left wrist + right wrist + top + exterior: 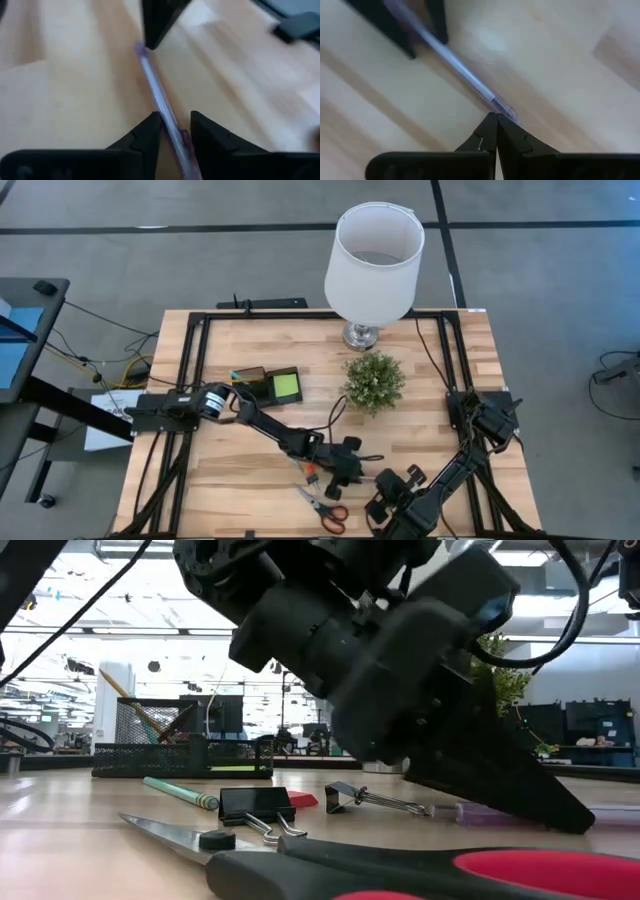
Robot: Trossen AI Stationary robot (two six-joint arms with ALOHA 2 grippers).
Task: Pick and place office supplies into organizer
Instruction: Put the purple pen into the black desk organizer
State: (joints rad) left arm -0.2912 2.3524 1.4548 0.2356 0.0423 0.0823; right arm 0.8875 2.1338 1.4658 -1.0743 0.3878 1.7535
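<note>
Pink pen (pixel 161 102) lies flat on the wooden table (pixel 430 370), lower centre of the high view: a slim translucent lilac-pink barrel with a darker tip, sitting between the 2 arms. Left gripper (pixel 175 125) is down over it, its 2 dark fingers (pixel 145 135) straddling the barrel with a narrow gap either side, partly spread, not clearly pinching. Right gripper (pixel 496 125) has its fingers pressed together, tips right at the pen's (pixel 455 62) end, holding nothing. Low view shows the pen (pixel 500 812) at centre right behind the red-handled scissors (pixel 400 875), with a black clip (pixel 255 805), a second black clip (pixel 365 798) and a teal pen (pixel 180 793) at centre left. Black organizer (pixel 270 385) is upper left of centre in the high view, lime-green sticky-note pad (pixel 287 386) in its tray. Plant (pixel 374 380) and lamp (pixel 372 260) sit at upper centre.
</note>
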